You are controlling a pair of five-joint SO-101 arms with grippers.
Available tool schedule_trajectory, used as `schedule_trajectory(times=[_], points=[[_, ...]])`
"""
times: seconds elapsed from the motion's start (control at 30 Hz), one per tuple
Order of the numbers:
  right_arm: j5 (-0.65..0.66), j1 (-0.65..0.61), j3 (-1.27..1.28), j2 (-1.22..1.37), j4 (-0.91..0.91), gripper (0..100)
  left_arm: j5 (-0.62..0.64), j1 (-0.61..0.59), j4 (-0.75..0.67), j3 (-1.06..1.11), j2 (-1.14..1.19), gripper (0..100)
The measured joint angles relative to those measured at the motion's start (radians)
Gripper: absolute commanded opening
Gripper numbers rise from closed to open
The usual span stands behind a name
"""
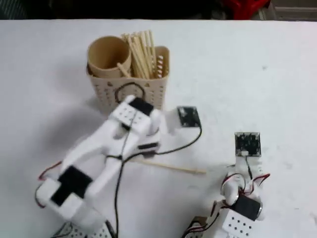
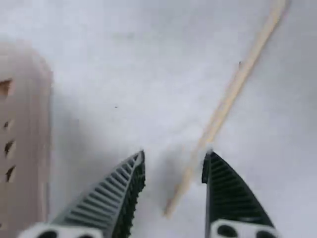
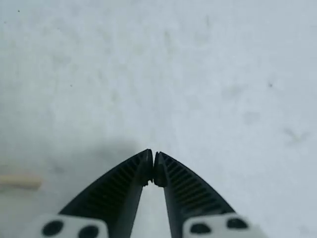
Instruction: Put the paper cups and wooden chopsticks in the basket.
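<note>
Left gripper (image 2: 174,157) jaws standing apart, straddling near end of loose chopstick (image 2: 233,94). Right gripper (image 3: 152,157) jaws pressing together, holding nothing.

In high view, loose chopstick lying lower centre on table (image 1: 257,69). Basket (image 1: 129,94) sitting upper centre-left, holding paper cup (image 1: 108,54) and chopstick bundle (image 1: 143,47).

Loose chopstick probably handling light, stiff, thin, prone to rolling; pinching nearer middle likely limiting tipping.

Basket wall crowding left gripper's side; open table stretching right of basket.
</note>
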Motion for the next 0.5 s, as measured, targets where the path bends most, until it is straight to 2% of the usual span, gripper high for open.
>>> schedule_trajectory(times=[0.1,0.3,0.5], points=[[0.0,0.0,0.0,0.0,0.0,1.8,-0.051,0.0,-0.031,-0.005,0.084,20],[0.0,0.003,0.0,0.0,0.0,1.8,-0.068,0.0,-0.092,-0.028,0.195,20],[0.0,0.069,0.0,0.0,0.003,1.8,-0.068,0.0,-0.098,-0.041,0.219,19]])
